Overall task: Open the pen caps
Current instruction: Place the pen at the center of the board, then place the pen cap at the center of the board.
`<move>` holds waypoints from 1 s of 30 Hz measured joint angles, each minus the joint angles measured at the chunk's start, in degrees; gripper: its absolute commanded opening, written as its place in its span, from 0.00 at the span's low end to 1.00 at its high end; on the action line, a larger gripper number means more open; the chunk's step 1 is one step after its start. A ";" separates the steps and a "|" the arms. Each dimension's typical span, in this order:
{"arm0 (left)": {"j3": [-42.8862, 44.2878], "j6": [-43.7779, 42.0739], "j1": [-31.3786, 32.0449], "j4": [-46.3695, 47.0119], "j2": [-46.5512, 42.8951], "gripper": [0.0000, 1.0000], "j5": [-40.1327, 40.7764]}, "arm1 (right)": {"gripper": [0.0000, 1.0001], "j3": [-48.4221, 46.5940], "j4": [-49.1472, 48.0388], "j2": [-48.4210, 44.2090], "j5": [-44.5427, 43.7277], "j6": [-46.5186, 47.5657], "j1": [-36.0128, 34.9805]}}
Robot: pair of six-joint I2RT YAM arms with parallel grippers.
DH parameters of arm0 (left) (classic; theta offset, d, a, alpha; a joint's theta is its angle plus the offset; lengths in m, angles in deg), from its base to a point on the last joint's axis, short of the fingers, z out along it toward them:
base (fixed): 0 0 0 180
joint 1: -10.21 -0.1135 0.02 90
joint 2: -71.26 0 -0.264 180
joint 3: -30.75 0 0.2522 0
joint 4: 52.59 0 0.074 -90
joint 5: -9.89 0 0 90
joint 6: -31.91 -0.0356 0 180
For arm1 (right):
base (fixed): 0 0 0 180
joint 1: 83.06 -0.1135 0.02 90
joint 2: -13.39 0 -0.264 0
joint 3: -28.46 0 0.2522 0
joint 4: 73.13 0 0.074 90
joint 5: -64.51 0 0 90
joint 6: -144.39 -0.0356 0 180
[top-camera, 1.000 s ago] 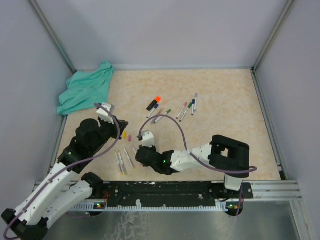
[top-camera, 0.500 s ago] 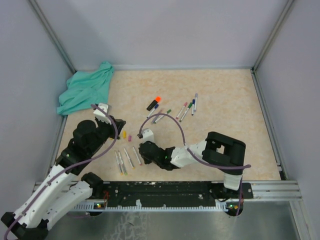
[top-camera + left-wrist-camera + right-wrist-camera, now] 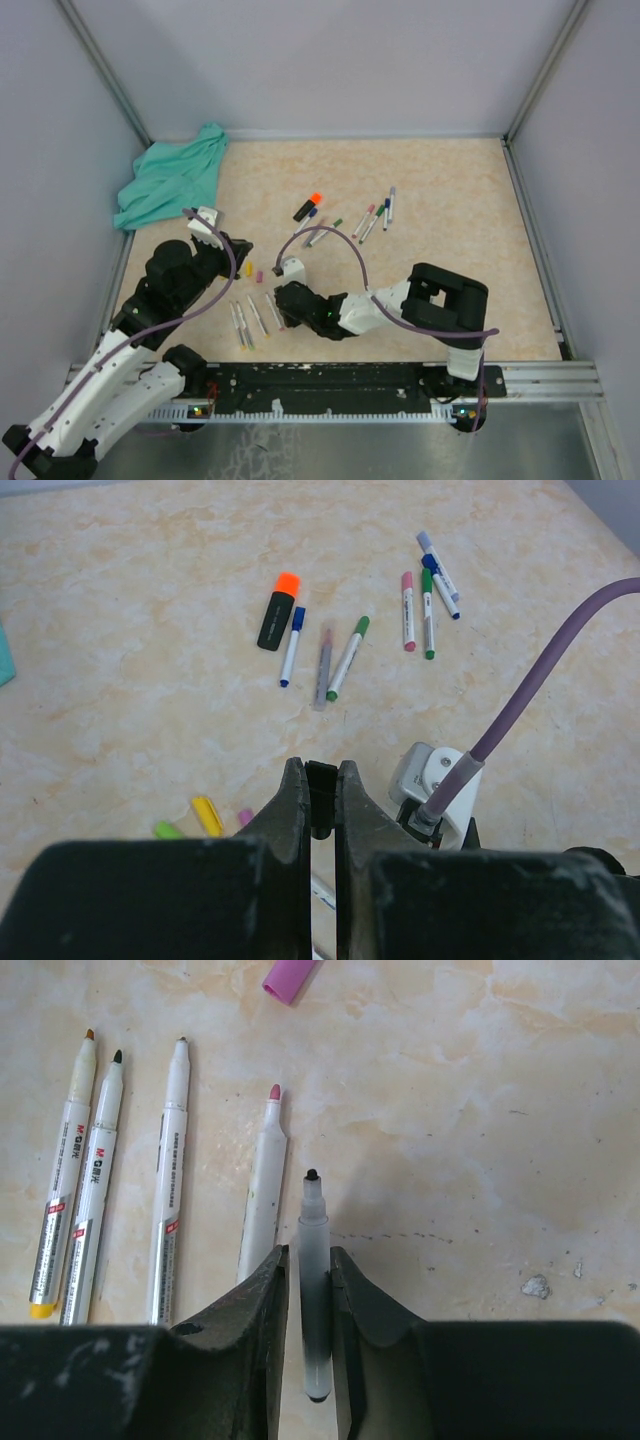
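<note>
My left gripper [image 3: 320, 780] is shut on a small black pen cap [image 3: 320, 792] and is held above the table [image 3: 450, 200]. Loose yellow [image 3: 207, 815], green [image 3: 167, 830] and pink [image 3: 245, 817] pen caps lie just beyond it. My right gripper [image 3: 310, 1260] is low over the table. Its jaws stand slightly apart around an uncapped black-tipped pen barrel [image 3: 313, 1230] lying between them, with a thin gap on the left side. Several uncapped barrels [image 3: 170, 1180] lie in a row to its left. A pink cap [image 3: 290, 975] lies ahead. In the top view the right gripper [image 3: 281, 312] is beside that row.
Capped pens lie mid-table: an orange-capped black highlighter [image 3: 277, 610], blue [image 3: 291, 645], purple [image 3: 323, 667], green [image 3: 347, 658], and a further cluster [image 3: 425, 590]. A teal cloth [image 3: 170, 180] is bunched at the back left. Walls enclose the table.
The right gripper shifted a little left and down to the table, and its jaws parted slightly around the black-tipped barrel. The left arm drew back slightly, still holding the black cap.
</note>
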 measured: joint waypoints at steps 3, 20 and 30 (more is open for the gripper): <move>0.00 0.00 -0.24 -0.02 0.00 0.00 -0.20 | 0.24 0.00 -0.02 0.00 0.00 -0.28 0.00; 0.00 -0.17 -0.28 0.00 0.92 0.00 -1.01 | 0.30 5.44 -4.96 -2.82 -0.09 -0.24 0.00; 0.00 -0.28 -0.48 0.00 2.91 0.00 -1.97 | 0.32 15.17 -12.74 -10.71 -1.22 2.08 -0.92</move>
